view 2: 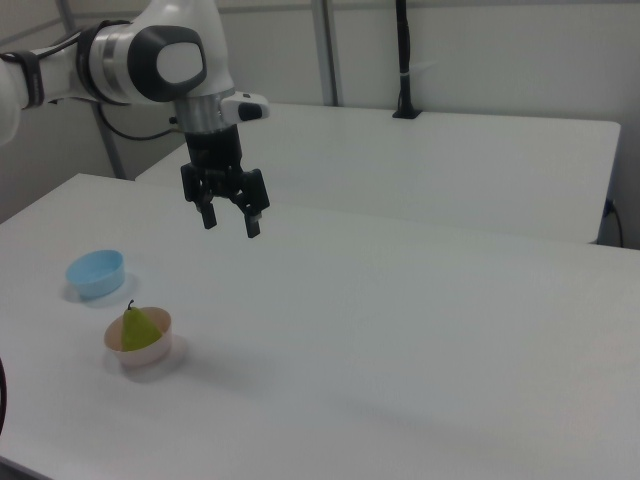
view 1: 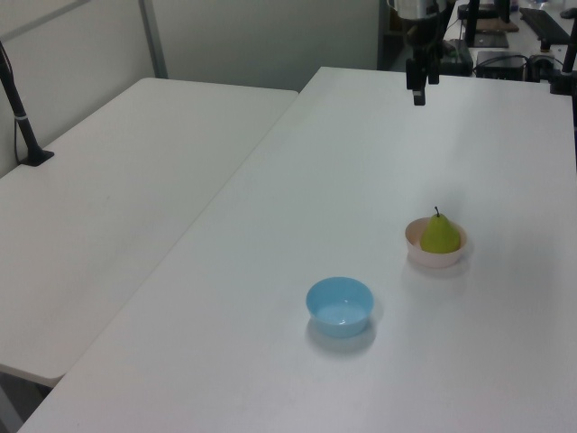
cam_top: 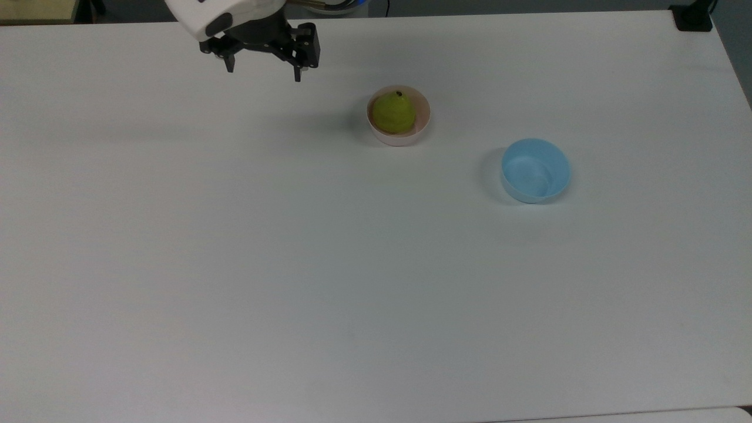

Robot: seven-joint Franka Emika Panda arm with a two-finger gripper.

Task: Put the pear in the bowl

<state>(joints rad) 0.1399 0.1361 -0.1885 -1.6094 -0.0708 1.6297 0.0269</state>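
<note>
Yellow-green and smooth-skinned, the pear (cam_top: 393,113) stands upright inside the pale pink bowl (cam_top: 400,138), its broad base down and its narrow top carrying a short dark stem. The bowl is round, low and straight-walled, of matte plastic, and the fruit fills most of it. It rests on the flat white table (cam_top: 294,264), whose surface is plain and faintly glossy. A second bowl, the light blue bowl (cam_top: 535,170), of like size and with gently rounded walls, sits on the table well apart from the pink one, toward the top view's right and nearer the top view's bottom edge.

The gripper (cam_top: 262,71) hangs above the table with its two black fingers spread wide and nothing between them; the white, rounded arm housing rises behind it. In the top view it is well apart from the pear, off to the top view's left and slightly farther up. In the right view the gripper (view 2: 228,223) hovers high, above and to the right view's right of the pear (view 2: 139,329).
</note>
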